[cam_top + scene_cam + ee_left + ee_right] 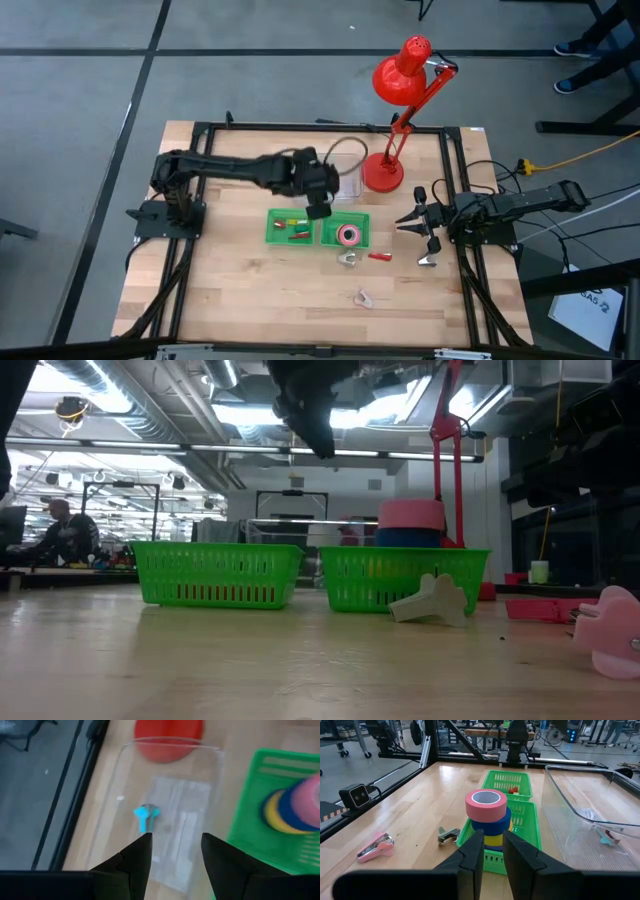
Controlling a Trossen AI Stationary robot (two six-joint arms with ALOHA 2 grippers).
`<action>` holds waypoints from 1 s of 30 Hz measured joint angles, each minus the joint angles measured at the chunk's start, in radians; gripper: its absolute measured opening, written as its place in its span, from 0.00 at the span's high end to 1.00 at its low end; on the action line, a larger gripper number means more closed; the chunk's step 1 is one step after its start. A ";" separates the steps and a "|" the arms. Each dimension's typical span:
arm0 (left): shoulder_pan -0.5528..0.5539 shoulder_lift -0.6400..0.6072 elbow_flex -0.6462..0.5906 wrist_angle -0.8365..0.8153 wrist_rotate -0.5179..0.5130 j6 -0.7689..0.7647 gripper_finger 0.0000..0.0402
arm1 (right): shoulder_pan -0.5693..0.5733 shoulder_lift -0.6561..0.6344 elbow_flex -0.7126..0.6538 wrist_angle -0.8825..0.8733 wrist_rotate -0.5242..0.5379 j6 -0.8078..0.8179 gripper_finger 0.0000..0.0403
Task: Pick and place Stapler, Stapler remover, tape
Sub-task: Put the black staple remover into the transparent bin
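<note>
My left gripper [318, 210] hangs open and empty above the far edge of two green baskets, high over the table [310, 410]. Its wrist view looks down on a clear tray [165, 820] with a small blue piece [146, 815] lying in it. A stack of tape rolls [487, 817], pink on top, then blue and yellow, stands in the right basket [345, 234]. A grey staple remover [347, 259] and a small pink stapler [363, 297] lie on the bare wood nearer the front. My right gripper [415, 222] waits at the table's right, slightly open and empty.
The left basket [290, 227] holds a few small red and yellow pieces. A small red item [378, 256] lies right of the staple remover. A red desk lamp [395, 120] stands at the far edge beside the clear tray. The near half of the table is mostly bare wood.
</note>
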 joint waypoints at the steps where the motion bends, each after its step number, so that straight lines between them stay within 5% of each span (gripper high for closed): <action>1: -0.021 0.000 0.000 0.000 -0.006 -0.001 0.58 | 0.000 0.000 0.000 0.000 0.000 0.000 0.82; 9: -0.166 0.000 0.000 0.000 -0.134 -0.121 0.58 | 0.000 0.000 0.000 0.000 0.000 0.000 0.82; 17: -0.197 0.000 0.000 0.000 -0.235 -0.374 0.58 | 0.000 0.000 0.000 0.000 0.000 0.000 0.82; 30: -0.116 0.000 0.001 -0.105 0.002 -0.526 0.58 | 0.000 0.000 0.000 0.000 0.000 0.000 0.82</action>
